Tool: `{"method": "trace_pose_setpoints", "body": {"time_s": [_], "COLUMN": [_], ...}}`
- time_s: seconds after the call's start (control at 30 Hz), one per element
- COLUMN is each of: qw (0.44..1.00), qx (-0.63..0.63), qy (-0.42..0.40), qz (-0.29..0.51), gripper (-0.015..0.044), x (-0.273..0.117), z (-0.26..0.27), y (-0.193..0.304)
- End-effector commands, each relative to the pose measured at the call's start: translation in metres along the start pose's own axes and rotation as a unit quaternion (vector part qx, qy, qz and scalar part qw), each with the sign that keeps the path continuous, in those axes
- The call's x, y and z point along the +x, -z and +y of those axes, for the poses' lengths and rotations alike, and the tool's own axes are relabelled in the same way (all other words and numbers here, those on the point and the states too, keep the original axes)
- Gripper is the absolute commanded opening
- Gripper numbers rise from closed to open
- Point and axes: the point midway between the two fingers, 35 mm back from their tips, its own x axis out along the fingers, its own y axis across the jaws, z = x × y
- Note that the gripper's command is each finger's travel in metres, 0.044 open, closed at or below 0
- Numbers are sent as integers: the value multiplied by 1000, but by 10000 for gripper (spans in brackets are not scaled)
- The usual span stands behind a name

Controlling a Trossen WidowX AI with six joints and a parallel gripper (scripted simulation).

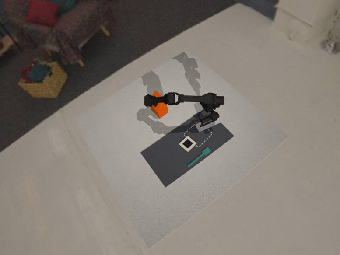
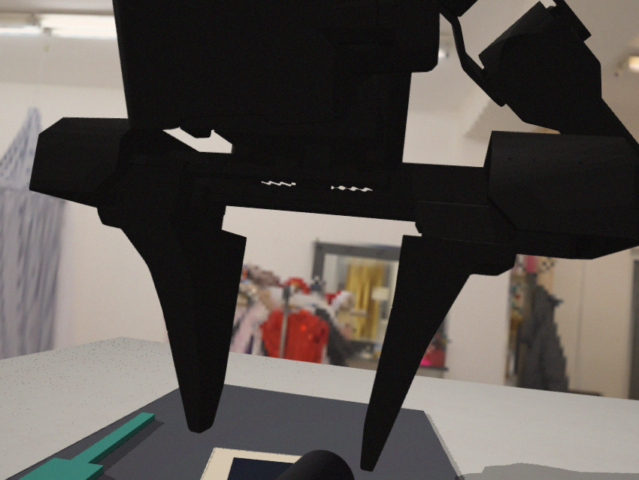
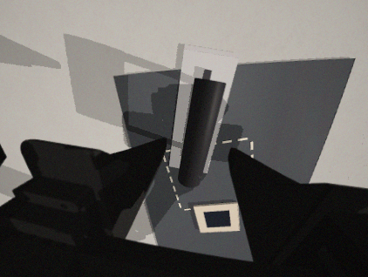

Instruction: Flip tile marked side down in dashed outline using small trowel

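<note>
Tile lies flat on the dark mat, marked side up, mostly outside the dashed outline, at its side. The mat is on the pale desk, and the fingers stand open, somewhat more than half, and have hold of nothing.

The green trowel rests apart from the tile, near the long edge of the mat which looks to the lowest corner of the desk in the top view. An orange block is on the other side, more toward the far left edge of the desk, and the black arm passes over part of it. Beyond the desk are a covered armchair and a woven basket.

Some things are difficult to see. In the wrist view, a black cylinder and a pale plate cover some of the mat and the outline; to which body they belong, I cannot tell. In the exterior view, a black rounded shape hides the tile's right part, and the lower border cuts both tile and trowel. Seen from the top, the fingertips are too dark to separate.
</note>
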Motion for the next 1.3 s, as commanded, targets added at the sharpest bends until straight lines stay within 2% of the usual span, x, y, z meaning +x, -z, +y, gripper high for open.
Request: {"method": "trace_pose_setpoints", "body": {"time_s": [0.0,1.1,1.27], "qw": [1000,1000,1000], "qx": [21,24,24], "qy": [-4,-4,-4], "qz": [0,1,1], "gripper": [270,270,139], "x": [0,45,45], "z": [-2,-2,-2], "y": [5,6,6]}}
